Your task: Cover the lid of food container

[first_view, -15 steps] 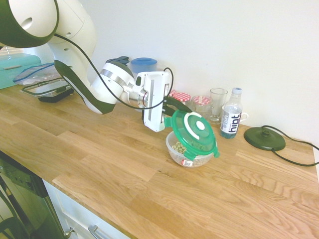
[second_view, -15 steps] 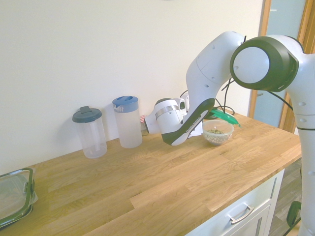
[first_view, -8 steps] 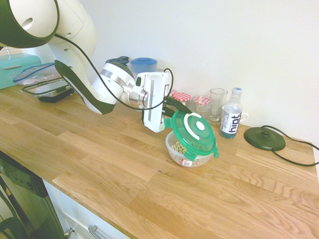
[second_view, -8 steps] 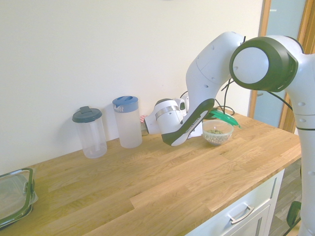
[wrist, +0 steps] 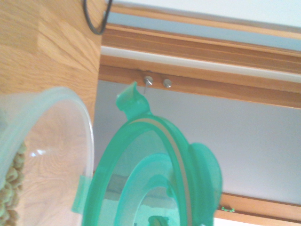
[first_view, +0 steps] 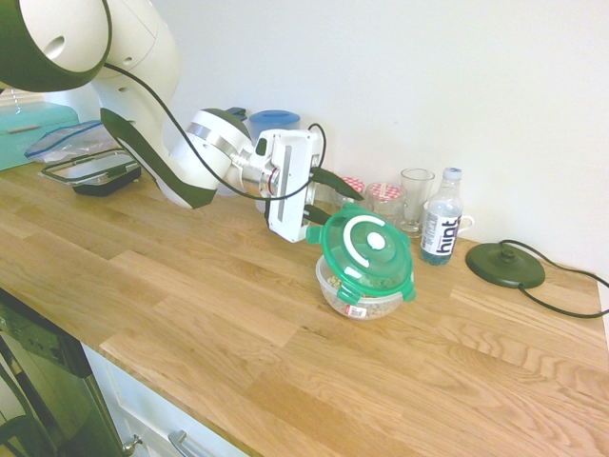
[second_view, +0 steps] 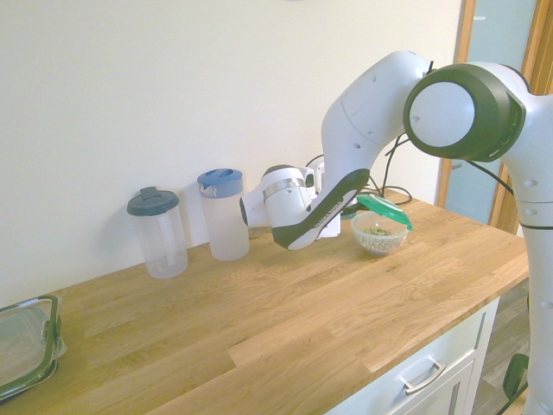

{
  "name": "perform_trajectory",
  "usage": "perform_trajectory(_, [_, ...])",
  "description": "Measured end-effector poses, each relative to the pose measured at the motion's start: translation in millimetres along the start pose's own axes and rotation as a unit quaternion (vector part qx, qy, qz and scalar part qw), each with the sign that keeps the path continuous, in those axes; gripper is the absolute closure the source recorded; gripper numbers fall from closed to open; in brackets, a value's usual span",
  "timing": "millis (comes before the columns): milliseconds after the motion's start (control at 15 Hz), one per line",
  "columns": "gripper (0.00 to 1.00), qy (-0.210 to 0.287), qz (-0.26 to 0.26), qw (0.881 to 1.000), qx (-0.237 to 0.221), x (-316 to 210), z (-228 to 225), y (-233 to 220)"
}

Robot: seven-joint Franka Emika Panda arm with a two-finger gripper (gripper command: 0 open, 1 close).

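The round green lid (first_view: 366, 249) leans over the food container (first_view: 360, 297), a small clear bowl of beige cereal rings with a red-and-white sticker. The lid sits steeply tilted, its left edge raised. My gripper (first_view: 325, 208) is just left of the lid, its dark fingers spread apart above and below the lid's left edge, open. From the other side, the lid (second_view: 385, 210) stands tilted up at the bowl's far side and the forearm hides the fingers. Up close in the wrist view, the lid (wrist: 155, 179) shows beside the bowl's rim (wrist: 61, 122).
Behind the bowl stand two red-checked-lid jars (first_view: 384, 197), a drinking glass (first_view: 416, 198), a water bottle (first_view: 442, 228) and a black round base (first_view: 504, 265). A rectangular black-rimmed container (first_view: 90, 171) sits far left. Two lidded pitchers (second_view: 223, 213) stand by the wall.
The lid shifted as the gripper let go, but is still tilted over the bowl. The fingers opened and the wrist drew back a little to the left and up.
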State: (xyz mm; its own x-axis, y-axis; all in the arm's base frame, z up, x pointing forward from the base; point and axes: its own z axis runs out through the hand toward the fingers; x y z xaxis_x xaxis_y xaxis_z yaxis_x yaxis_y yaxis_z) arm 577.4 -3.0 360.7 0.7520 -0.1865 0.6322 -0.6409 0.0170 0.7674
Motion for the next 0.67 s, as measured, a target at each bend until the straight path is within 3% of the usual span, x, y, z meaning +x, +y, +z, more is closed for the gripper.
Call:
perform_trajectory(400, [0.0, -0.098, -0.013, 0.992, 0.077, 30, -26, 11])
perform_trajectory(667, [0.0, -0.197, -0.012, 0.966, 0.165, 66, -54, 39])
